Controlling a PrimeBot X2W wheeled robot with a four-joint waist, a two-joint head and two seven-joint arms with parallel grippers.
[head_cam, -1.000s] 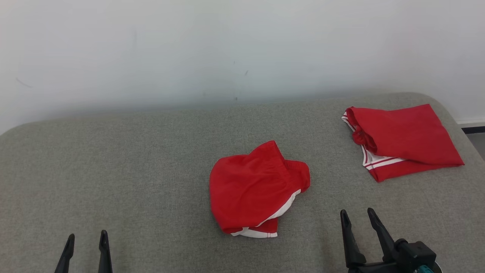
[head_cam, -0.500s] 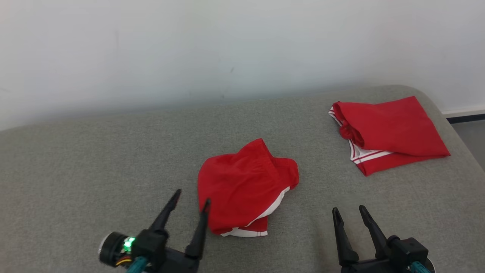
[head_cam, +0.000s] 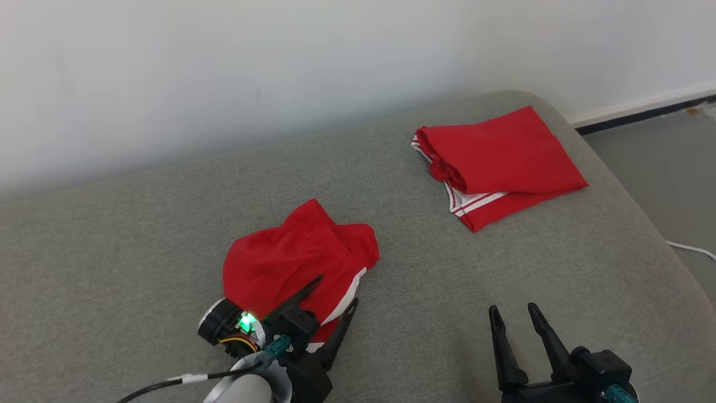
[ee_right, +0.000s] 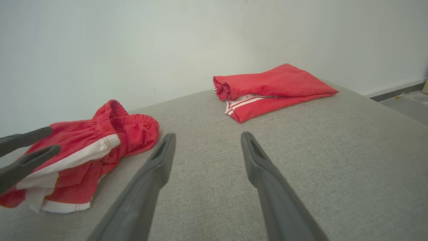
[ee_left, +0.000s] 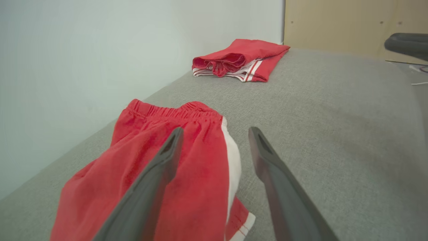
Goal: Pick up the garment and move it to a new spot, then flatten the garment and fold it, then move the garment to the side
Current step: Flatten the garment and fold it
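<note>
Your left gripper and right gripper gape empty; the left straddles limp, light red shorts, so pinch the elastic waistband.

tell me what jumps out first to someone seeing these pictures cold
A crumpled pair of red shorts with a white side stripe lies mid-way across the grey cushion. The left gripper is open at their near edge, one finger over the red cloth and the other beside the stripe. At the far right corner lies a folded red garment with white stripes, while the open right gripper hovers over bare cushion.
</note>
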